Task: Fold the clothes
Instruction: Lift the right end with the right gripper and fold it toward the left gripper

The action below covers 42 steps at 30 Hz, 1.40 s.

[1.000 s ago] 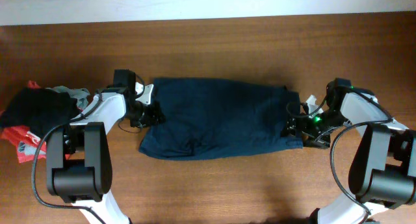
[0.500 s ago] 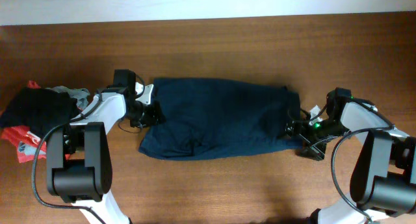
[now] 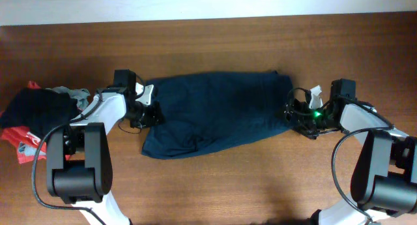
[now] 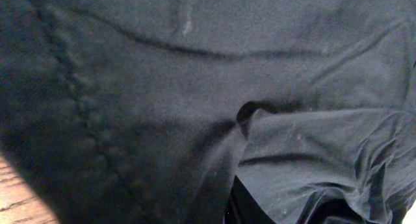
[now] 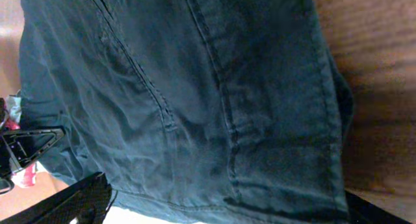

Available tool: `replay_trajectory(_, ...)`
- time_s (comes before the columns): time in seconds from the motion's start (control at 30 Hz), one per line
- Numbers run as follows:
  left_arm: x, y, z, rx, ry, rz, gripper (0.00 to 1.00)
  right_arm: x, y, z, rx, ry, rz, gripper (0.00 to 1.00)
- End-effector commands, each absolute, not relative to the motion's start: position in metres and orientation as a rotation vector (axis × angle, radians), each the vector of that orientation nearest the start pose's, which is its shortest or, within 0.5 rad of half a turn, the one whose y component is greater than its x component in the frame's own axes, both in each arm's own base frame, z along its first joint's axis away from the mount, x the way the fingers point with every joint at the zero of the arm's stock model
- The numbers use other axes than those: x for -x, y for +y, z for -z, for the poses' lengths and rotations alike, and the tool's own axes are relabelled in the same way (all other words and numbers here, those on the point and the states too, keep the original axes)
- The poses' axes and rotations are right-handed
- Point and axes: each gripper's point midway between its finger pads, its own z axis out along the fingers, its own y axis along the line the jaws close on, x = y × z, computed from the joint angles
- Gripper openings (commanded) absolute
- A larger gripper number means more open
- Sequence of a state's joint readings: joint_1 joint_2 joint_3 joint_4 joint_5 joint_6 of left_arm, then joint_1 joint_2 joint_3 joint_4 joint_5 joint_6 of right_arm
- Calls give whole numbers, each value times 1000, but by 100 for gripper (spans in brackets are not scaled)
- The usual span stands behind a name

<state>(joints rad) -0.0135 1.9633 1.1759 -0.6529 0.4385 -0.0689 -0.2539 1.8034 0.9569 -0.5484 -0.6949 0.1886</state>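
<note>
The large dark navy blue soft garment point(image 3: 215, 114) lies mid-table, long axis left to right, its right end skewed slightly farther; your left gripper point(image 3: 148, 113) meets its left end and your right gripper point(image 3: 292, 115) its right end, so each arm is nearest one short edge; both wrist views fill with cloth, so you cannot tell whether the left gripper is clamped, but the right one is open; the brown wooden table point(image 3: 215, 186) offers room near and far; a heap of black, red and grey clothes point(image 3: 36, 117) crowds the left.
</note>
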Motion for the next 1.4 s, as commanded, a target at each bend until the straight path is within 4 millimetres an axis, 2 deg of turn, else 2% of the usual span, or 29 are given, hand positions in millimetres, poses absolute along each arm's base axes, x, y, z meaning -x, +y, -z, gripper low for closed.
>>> replay_trajectory(0.0,-351,-58,23,67,3045,514,11,-331,7,14,-540,2831,-789,98)
replay_trajectory(0.13,-351,-58,23,67,3044,513,3,-335,7,16,-529,2815,-786,95)
replay_trajectory(0.27,-352,-58,23,66,3042,512,2,-342,6,30,-531,2805,-799,90)
replay_trajectory(0.37,-352,-58,23,66,3042,512,2,-352,17,42,-505,2754,-922,89)
replay_trajectory(0.43,-352,-58,23,66,3042,512,2,-354,30,48,-486,2712,-1066,87)
replay_trajectory(0.53,-352,-58,23,66,3042,512,2,-352,33,55,-490,2718,-1092,83)
replay_trajectory(0.6,-352,-58,23,66,3042,512,2,-353,33,55,-479,2715,-1090,77)
replay_trajectory(0.77,-352,-57,23,66,3042,512,2,-357,31,55,-464,2698,-1075,49)
replay_trajectory(0.8,-352,-58,23,66,3042,512,2,-359,31,55,-459,2693,-1071,31)
replay_trajectory(0.83,-352,-57,23,66,3042,512,2,-359,31,55,-458,2693,-1071,19)
replay_trajectory(0.87,-352,-57,23,67,3043,512,2,-359,29,56,-462,2696,-1059,4)
replay_trajectory(0.93,-352,-58,23,67,3043,512,2,-358,26,57,-476,2701,-1043,4)
replay_trajectory(1.0,-351,-58,22,67,3046,514,2,-354,10,60,-541,2736,-969,4)
replay_trajectory(1.03,-351,-59,20,69,3048,523,14,-350,-1,59,-574,2750,-931,4)
replay_trajectory(1.1,-352,-62,14,67,3042,559,48,-348,-14,55,-564,2754,-896,4)
replay_trajectory(1.17,-357,-67,0,61,3022,601,80,-345,-40,47,-618,2760,-821,4)
replay_trajectory(1.2,-360,-69,-7,57,3006,616,81,-345,-52,41,-645,2755,-787,4)
replay_trajectory(1.27,-365,-69,-16,48,2981,617,83,-346,-64,32,-665,2737,-768,4)
replay_trajectory(1.37,-370,-69,-35,33,2930,607,82,-352,-75,-1,-586,2714,-732,4)
